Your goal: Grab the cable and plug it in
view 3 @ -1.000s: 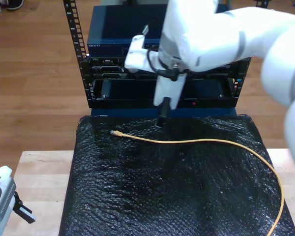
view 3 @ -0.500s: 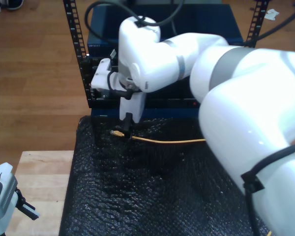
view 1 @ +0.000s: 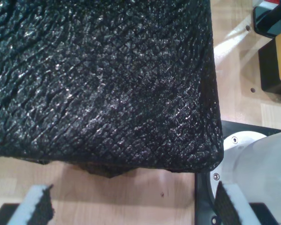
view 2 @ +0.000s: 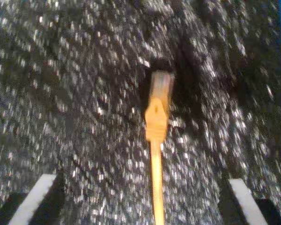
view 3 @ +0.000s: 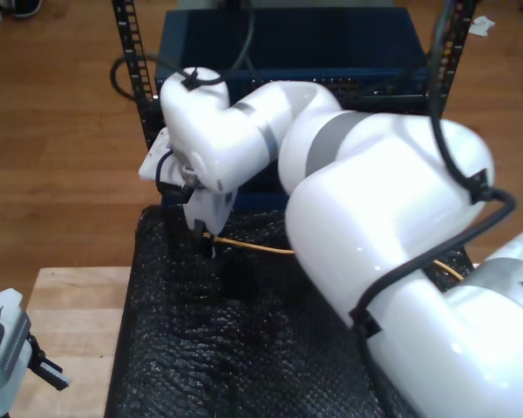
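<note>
The yellow cable [view 2: 155,140] lies on the black textured mat [view 2: 75,117], its clear plug [view 2: 161,85] pointing away from my second gripper [view 2: 140,205]. That gripper is open, one pad [view 2: 37,199] on each side of the cable and neither touching it. In the exterior view my second gripper [view 3: 206,239] hangs low over the mat's far corner on the exterior view's left, covering the plug, and the cable [view 3: 254,247] trails out toward the exterior view's right. My first gripper [view 3: 30,370] is open at the exterior view's lower left, with nothing between its pads [view 1: 37,208].
A dark blue equipment rack [view 3: 314,43] with black rails [view 3: 135,70] stands just beyond the mat [view 3: 200,348]. The big white second arm [view 3: 383,218] spans the exterior view's right half. An arm's white base [view 1: 257,159] sits beside the mat's corner on the wooden table [view 3: 70,305].
My second gripper has swung from the middle of the mat's far edge toward the exterior view's left and now hovers over the cable's plug end. The first gripper has barely shifted.
</note>
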Motion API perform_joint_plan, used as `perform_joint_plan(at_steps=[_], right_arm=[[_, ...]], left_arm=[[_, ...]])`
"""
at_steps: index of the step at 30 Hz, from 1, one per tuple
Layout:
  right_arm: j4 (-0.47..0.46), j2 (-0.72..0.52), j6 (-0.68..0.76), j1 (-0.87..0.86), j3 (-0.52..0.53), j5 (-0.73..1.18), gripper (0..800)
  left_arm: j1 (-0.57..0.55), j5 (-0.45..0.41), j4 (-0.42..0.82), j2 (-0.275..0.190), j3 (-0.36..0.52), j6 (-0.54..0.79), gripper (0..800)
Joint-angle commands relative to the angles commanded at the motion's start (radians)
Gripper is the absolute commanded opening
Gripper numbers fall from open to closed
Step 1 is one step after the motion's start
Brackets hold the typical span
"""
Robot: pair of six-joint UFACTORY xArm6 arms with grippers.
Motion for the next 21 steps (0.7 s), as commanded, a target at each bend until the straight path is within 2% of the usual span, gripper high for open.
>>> perform_joint_plan(at_steps=[5, 12, 19, 21], right_arm=[[-0.002, 0.031, 0.023, 0.002, -0.025, 0.0, 735], [-0.002, 0.052, 0.023, 0.0, -0.037, 0.0, 640], [-0.003, 0.054, 0.023, -0.003, -0.043, 0.0, 593], [-0.005, 0.061, 0.023, -0.005, -0.049, 0.0, 547]], left_arm=[[0.002, 0.003, 0.0, 0.0, 0.0, 0.002, 800], [0.002, 0.005, 0.0, -0.002, 0.0, 0.002, 800], [0.003, 0.005, 0.0, -0.003, 0.0, 0.002, 800], [0.002, 0.005, 0.0, -0.003, 0.0, 0.002, 800]])
